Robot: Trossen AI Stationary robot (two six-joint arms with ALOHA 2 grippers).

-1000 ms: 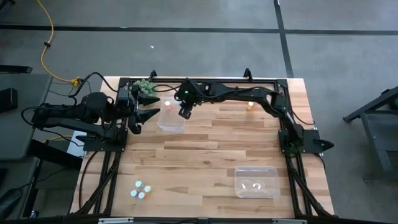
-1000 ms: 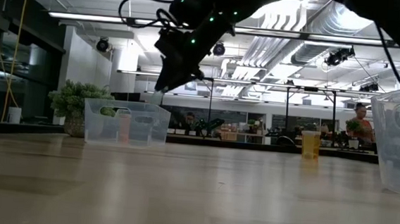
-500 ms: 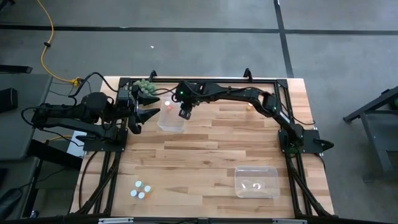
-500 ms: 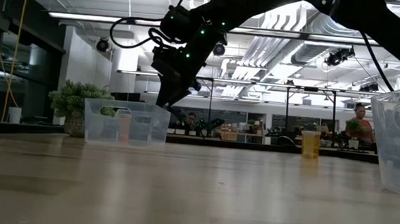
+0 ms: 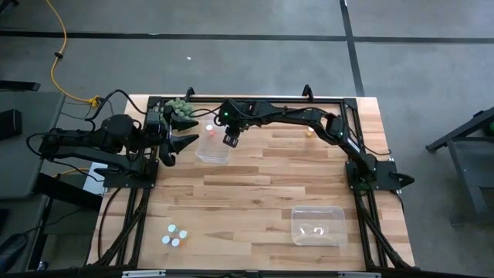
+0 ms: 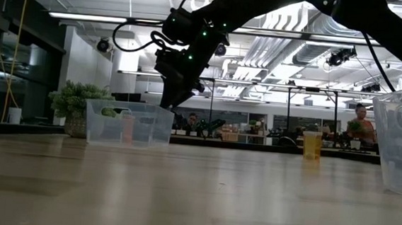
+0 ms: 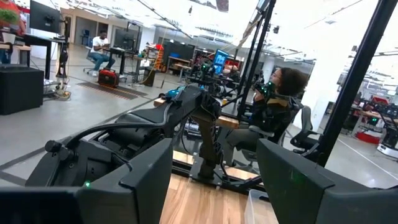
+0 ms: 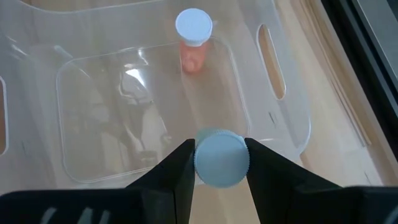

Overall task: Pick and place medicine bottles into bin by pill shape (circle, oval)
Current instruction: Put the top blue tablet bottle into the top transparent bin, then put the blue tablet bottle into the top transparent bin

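Near the far edge of the worktop stands a clear bin with one reddish bottle inside, a green plant beside it. The right gripper hangs over this bin, clamped on a pale blue-capped bottle. The left gripper waits spread wide at the left edge.

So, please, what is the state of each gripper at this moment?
Left gripper: open, holding nothing, waiting at the table's left edge.
Right gripper: shut on a pale blue-capped bottle, above the clear bin.
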